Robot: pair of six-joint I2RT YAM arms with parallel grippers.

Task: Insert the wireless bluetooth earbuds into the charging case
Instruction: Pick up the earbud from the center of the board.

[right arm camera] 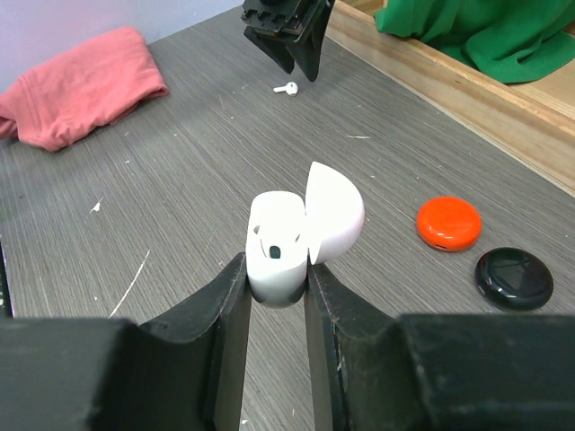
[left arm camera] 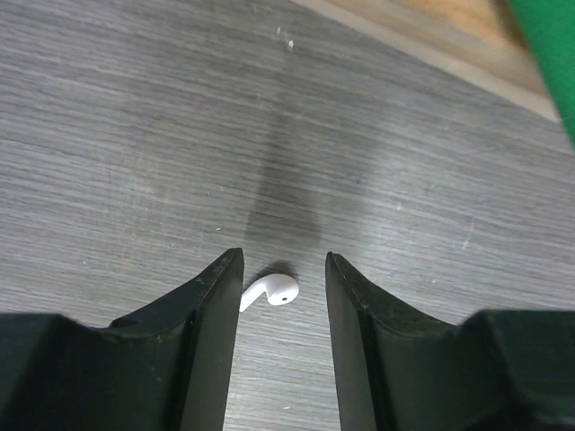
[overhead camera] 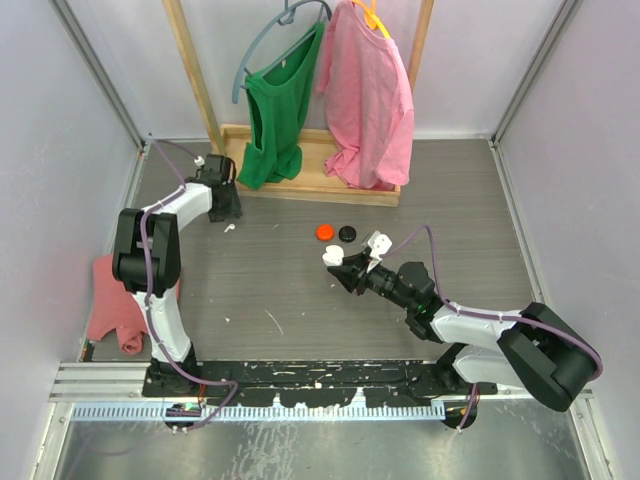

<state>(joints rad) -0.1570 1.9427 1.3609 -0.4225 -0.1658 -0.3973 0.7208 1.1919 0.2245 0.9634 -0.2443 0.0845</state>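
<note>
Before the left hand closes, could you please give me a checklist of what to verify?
1. The left hand is open: ok.
2. The earbud lies between its fingers: ok.
3. The fingers are low enough to pinch it: cannot tell.
4. The case is clamped in the right hand: ok.
5. The lid is open: ok.
6. There is free room inside the case: cannot tell.
</note>
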